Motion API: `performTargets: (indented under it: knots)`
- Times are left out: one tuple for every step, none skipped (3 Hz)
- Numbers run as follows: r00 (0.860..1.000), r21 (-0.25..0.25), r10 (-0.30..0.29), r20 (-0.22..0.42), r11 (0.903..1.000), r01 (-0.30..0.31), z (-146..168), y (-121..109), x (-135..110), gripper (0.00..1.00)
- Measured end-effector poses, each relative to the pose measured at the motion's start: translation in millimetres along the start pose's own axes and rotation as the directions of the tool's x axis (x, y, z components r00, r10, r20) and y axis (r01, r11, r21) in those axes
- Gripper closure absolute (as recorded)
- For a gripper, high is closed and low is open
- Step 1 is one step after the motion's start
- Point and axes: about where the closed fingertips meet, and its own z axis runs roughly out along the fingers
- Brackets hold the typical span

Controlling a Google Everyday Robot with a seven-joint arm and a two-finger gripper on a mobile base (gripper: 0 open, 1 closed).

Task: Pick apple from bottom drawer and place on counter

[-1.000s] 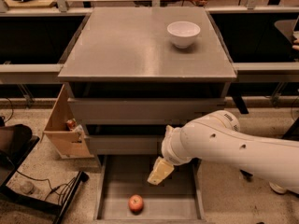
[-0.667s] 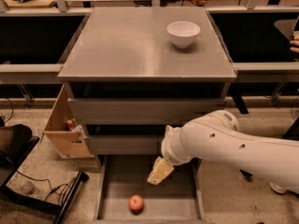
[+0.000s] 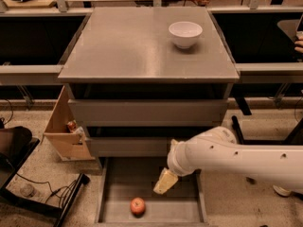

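Note:
The small red apple [image 3: 138,205] lies in the open bottom drawer [image 3: 184,212], near its front and left of centre. My gripper [image 3: 165,182], with pale yellowish fingers, hangs over the drawer from the white arm [image 3: 236,155] that reaches in from the right. It is above and to the right of the apple and apart from it. The grey counter [image 3: 128,46] on top of the cabinet carries a white bowl [image 3: 185,33] at its back right.
Two shorter grey drawers [image 3: 147,112] sit shut above the open one. A light wooden box [image 3: 64,131] with small items stands on the floor left of the cabinet. Cables and a dark object lie at the lower left. Dark shelves flank the cabinet.

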Motion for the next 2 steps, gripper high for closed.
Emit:
performTargets:
  knots:
    - [0.999,-0.032,0.032,0.038,0.999,-0.03,60,-3,46,0.0]
    - [0.994,-0.044,0.047,0.095,0.9981,-0.043,109,-1,85,0.0]
